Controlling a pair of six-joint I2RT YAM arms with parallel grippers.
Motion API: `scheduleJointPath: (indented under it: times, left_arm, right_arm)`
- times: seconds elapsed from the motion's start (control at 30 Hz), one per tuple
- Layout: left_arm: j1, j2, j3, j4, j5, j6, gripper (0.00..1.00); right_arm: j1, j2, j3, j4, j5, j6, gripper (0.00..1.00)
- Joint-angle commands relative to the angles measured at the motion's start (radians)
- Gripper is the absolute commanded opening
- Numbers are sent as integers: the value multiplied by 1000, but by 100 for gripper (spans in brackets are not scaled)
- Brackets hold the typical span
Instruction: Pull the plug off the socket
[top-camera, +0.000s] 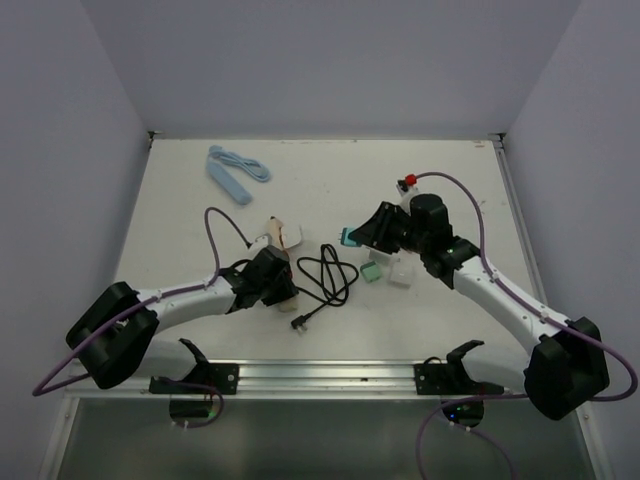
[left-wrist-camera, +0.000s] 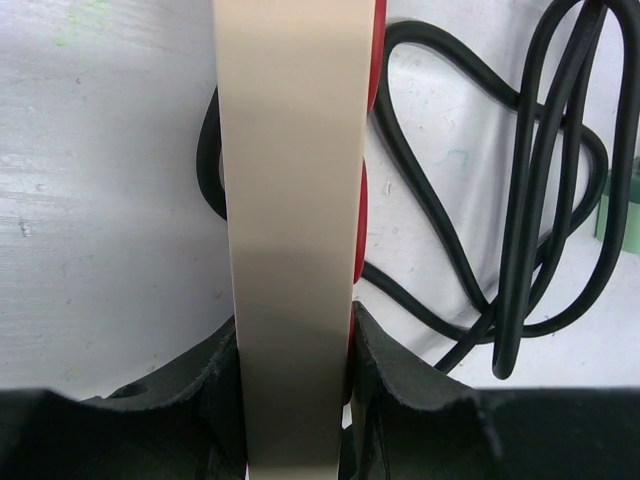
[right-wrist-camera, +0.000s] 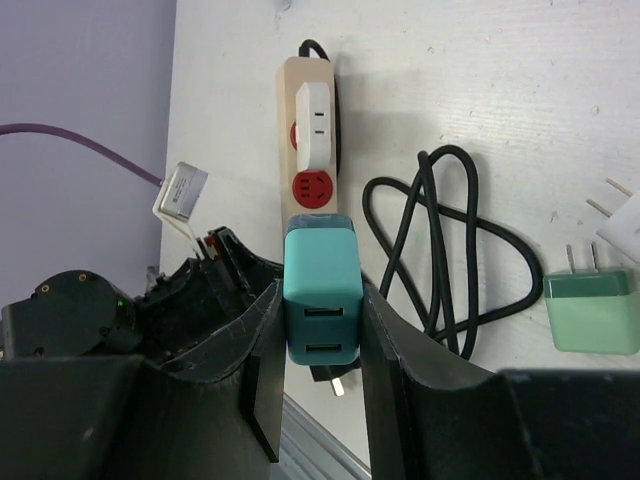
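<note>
Top view: left gripper (top-camera: 276, 258) is clamped on the near end of the beige power strip (top-camera: 275, 232), which lies on the white table (top-camera: 180, 210) left of centre. Right gripper (top-camera: 353, 240) is closed on a teal USB charger (top-camera: 346, 238), which is off the strip and well apart from it, to its right. A coiled black cable (top-camera: 325, 275) lies between the two grippers, its plug (top-camera: 300, 322) near the front edge. A green charger (top-camera: 372, 271) and a white charger (top-camera: 400, 272) lie just beside each other under the right wrist. A light blue band (top-camera: 235, 165) lies at the far left.

Left wrist: the fingers (left-wrist-camera: 385, 370) press both long sides of the power strip (left-wrist-camera: 290, 200), which is seen edge-on, with a red socket face (left-wrist-camera: 376, 50) showing on its right. Black cable (left-wrist-camera: 530, 200) loops to the right.

Right wrist: the fingers (right-wrist-camera: 385, 350) squeeze the teal USB charger (right-wrist-camera: 322, 290) from both sides, its two USB ports facing the camera. Beyond it lies the power strip (right-wrist-camera: 288, 110) with a white adapter (right-wrist-camera: 315, 125) plugged in and a bare red socket (right-wrist-camera: 312, 188) next to it. Black cable (right-wrist-camera: 450, 250) and green charger (right-wrist-camera: 592, 310) are to the right
</note>
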Motion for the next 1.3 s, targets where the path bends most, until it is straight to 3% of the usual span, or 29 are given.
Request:
scheduleJointPath:
  times: [0.0,0.23,0.43,0.63,0.93,1.03,1.1,1.13,1.27]
  left_arm:
    - [17,-17,-37,-183,-95,16,0]
    - [17,-112,-70,-108,-43,53,0]
    - [17,-147,-90,-45,25,80,0]
    - [18,-170,-116,10,86,97,0]
    - [17,-186,-151,53,125,105,0]
    - [17,-202,-159,61,125,105,0]
    - [17,-212,-163,61,126,105,0]
    - [17,-213,-163,61,128,105,0]
    - [17,-207,-166,66,135,108,0]
  right_arm:
    - [-22,-26,6,14,21,-25,0]
    - [-302,-115,-63,-45,55,-59,0]
    - [-575,-79,-164,0,18,-4,0]
    - [-679,-8,-285,171,47,76,0]
    - [-708,227,-316,369,-3,93,9]
    - [-714,299,-316,412,-58,95,19]
    - [-714,314,-330,423,-72,101,36]
    - [-714,307,-336,422,-72,107,51]
    - [-716,227,-322,307,-23,63,79]
